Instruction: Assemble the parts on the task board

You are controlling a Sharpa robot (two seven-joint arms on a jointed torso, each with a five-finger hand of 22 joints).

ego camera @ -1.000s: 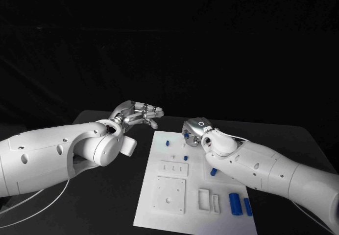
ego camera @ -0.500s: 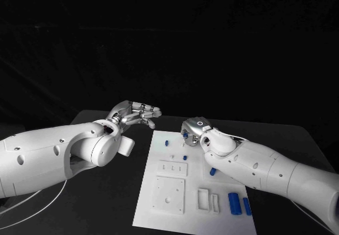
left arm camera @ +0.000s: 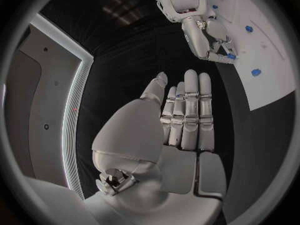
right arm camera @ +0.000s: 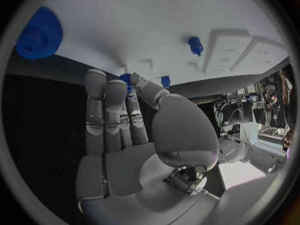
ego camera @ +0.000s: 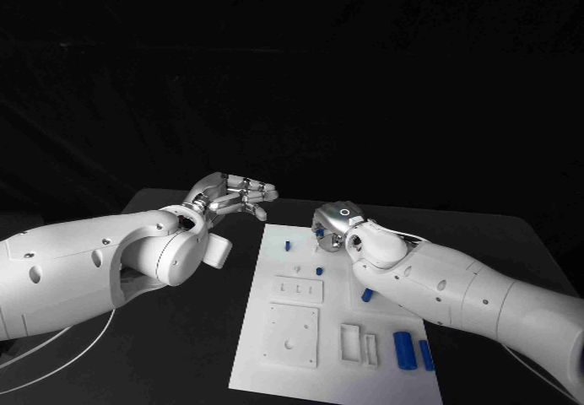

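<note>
The white task board lies in the middle of the black table. My right hand is low over the board's far edge. Its thumb and a finger pinch a small blue part, which also peeks out under the hand and at its fingertips. My left hand hovers off the board's far left corner, palm flat and fingers straight, holding nothing. A blue gear and a blue peg stand on the board near the right hand.
More blue parts sit on the board: a peg, a small one, one beside my right forearm, and two long pieces at the near right. Raised white blocks take up the board's middle. Black table surrounds the board.
My left hand has barely moved. The right hand stays at the board's far edge with the blue part.
</note>
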